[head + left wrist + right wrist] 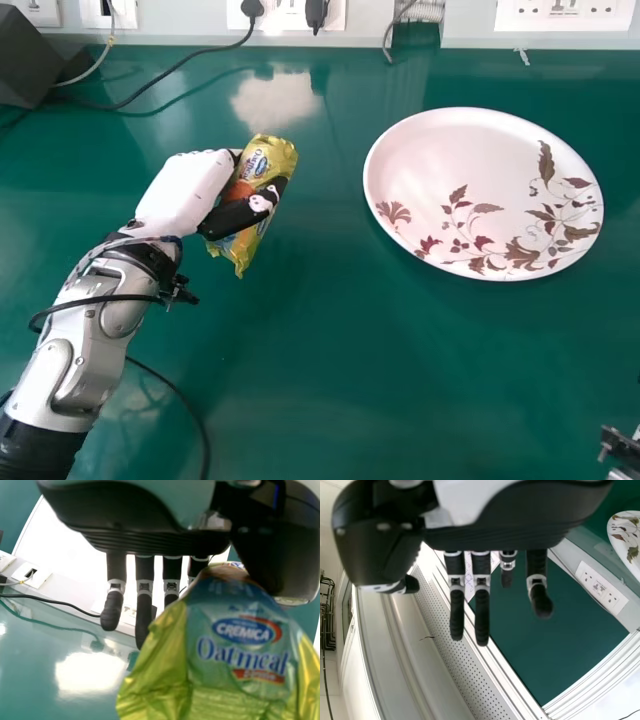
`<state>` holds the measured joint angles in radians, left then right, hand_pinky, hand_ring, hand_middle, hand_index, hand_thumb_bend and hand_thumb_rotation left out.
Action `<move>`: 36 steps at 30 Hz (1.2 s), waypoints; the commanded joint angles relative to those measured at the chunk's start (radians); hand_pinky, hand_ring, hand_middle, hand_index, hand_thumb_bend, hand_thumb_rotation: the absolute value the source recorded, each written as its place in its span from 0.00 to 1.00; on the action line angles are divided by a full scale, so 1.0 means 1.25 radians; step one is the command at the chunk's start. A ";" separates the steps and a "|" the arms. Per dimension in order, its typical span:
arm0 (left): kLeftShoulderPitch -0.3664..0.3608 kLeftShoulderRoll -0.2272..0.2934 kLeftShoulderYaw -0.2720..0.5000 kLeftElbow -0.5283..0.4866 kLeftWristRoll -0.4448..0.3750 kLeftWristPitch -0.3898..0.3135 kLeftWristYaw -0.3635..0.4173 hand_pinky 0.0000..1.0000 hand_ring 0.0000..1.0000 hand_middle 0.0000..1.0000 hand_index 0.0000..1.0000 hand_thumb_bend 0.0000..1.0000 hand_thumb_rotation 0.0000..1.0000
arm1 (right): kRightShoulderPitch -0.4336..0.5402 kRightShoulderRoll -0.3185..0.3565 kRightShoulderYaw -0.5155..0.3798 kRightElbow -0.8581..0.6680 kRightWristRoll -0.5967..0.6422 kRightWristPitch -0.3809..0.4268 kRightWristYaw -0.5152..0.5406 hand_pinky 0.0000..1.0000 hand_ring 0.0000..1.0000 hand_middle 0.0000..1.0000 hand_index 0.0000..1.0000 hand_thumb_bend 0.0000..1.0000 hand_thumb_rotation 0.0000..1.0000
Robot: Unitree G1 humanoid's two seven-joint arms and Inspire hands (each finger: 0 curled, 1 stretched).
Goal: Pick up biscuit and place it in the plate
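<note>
So the biscuit pack point(262, 160) is on the left part of the bench point(320, 380), nearer the far edge than the near side, with the left robot hand point(232, 216) clamped on it between thumb and fingers. Its long axis runs mostly far-to-near, far end tipped a bit right, near end a bit left. Can't tell if it's touching the bench. To the right there's a decent stretch of green, then the plate point(450, 150), well apart from the pack and set back towards the far edge. Dark box point(28, 55) in the far-left area, black cable point(185, 69) beside it. Right robot hand point(456, 610) has its fingers straight and apart, nothing in it.
</note>
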<state>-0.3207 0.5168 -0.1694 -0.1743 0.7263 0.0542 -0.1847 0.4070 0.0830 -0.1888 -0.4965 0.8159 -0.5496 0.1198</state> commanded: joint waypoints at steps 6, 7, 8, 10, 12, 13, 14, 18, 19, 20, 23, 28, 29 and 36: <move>0.013 -0.019 0.042 -0.009 -0.081 -0.052 0.028 0.18 0.38 0.46 0.53 0.51 0.00 | 0.001 0.041 0.004 -0.013 0.000 -0.006 0.008 0.16 0.26 0.48 0.49 0.53 0.00; 0.012 -0.021 0.046 -0.007 -0.097 -0.060 0.025 0.18 0.38 0.46 0.53 0.51 0.00 | 0.001 0.040 0.004 -0.013 -0.003 -0.007 0.007 0.16 0.26 0.48 0.49 0.53 0.00; 0.012 -0.022 0.048 -0.005 -0.108 -0.066 0.023 0.18 0.38 0.46 0.52 0.51 0.00 | 0.000 0.040 0.004 -0.012 -0.005 -0.007 0.007 0.17 0.26 0.48 0.49 0.53 0.00; 0.010 -0.026 0.053 -0.005 -0.128 -0.071 0.021 0.18 0.38 0.46 0.52 0.51 0.00 | -0.001 0.040 0.004 -0.013 -0.007 -0.006 0.006 0.17 0.26 0.48 0.49 0.53 0.00; 0.010 -0.033 0.057 -0.008 -0.150 -0.077 0.022 0.18 0.38 0.46 0.52 0.51 0.00 | 0.000 0.040 0.003 -0.013 -0.012 -0.007 0.003 0.17 0.25 0.47 0.49 0.53 0.00; 0.009 -0.038 0.060 -0.011 -0.162 -0.079 0.021 0.18 0.38 0.46 0.52 0.51 0.00 | 0.001 0.041 0.004 -0.015 -0.014 -0.006 0.000 0.17 0.25 0.47 0.49 0.53 0.00; 0.008 -0.040 0.062 -0.012 -0.170 -0.082 0.021 0.18 0.38 0.46 0.52 0.51 0.00 | 0.001 0.042 0.004 -0.017 -0.015 -0.005 -0.002 0.16 0.24 0.47 0.49 0.53 0.00; 0.003 -0.057 0.070 -0.021 -0.199 -0.088 0.022 0.18 0.38 0.46 0.53 0.51 0.00 | 0.000 0.046 0.006 -0.023 -0.028 -0.005 -0.015 0.17 0.24 0.47 0.49 0.53 0.00; 0.002 -0.061 0.071 -0.023 -0.205 -0.091 0.025 0.18 0.38 0.46 0.53 0.51 0.00 | 0.000 0.047 0.006 -0.024 -0.032 -0.005 -0.019 0.18 0.25 0.47 0.49 0.53 0.00; 0.001 -0.066 0.072 -0.025 -0.210 -0.093 0.026 0.17 0.38 0.46 0.53 0.51 0.00 | 0.000 0.046 0.006 -0.025 -0.034 -0.005 -0.020 0.19 0.26 0.47 0.49 0.53 0.00; -0.003 -0.084 0.076 -0.030 -0.229 -0.098 0.028 0.17 0.37 0.45 0.53 0.51 0.00 | -0.002 0.043 0.008 -0.024 -0.029 -0.004 -0.017 0.20 0.27 0.47 0.49 0.53 0.00; -0.010 -0.108 0.082 -0.035 -0.248 -0.107 0.036 0.18 0.38 0.46 0.53 0.51 0.00 | -0.003 0.046 0.013 -0.023 -0.029 -0.008 -0.016 0.20 0.27 0.47 0.49 0.53 0.00; -0.011 -0.113 0.083 -0.035 -0.251 -0.108 0.039 0.18 0.38 0.46 0.53 0.51 0.00 | -0.002 0.046 0.013 -0.023 -0.029 -0.009 -0.015 0.20 0.27 0.47 0.49 0.53 0.00; -0.028 -0.128 0.090 -0.023 -0.264 -0.146 0.066 0.17 0.38 0.46 0.53 0.51 0.00 | 0.000 0.045 0.010 -0.016 -0.039 -0.019 -0.009 0.17 0.24 0.47 0.49 0.53 0.00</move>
<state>-0.3390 0.3636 -0.0700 -0.1946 0.4115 -0.1002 -0.1264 0.4062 0.0822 -0.1762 -0.5175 0.7739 -0.5567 0.1015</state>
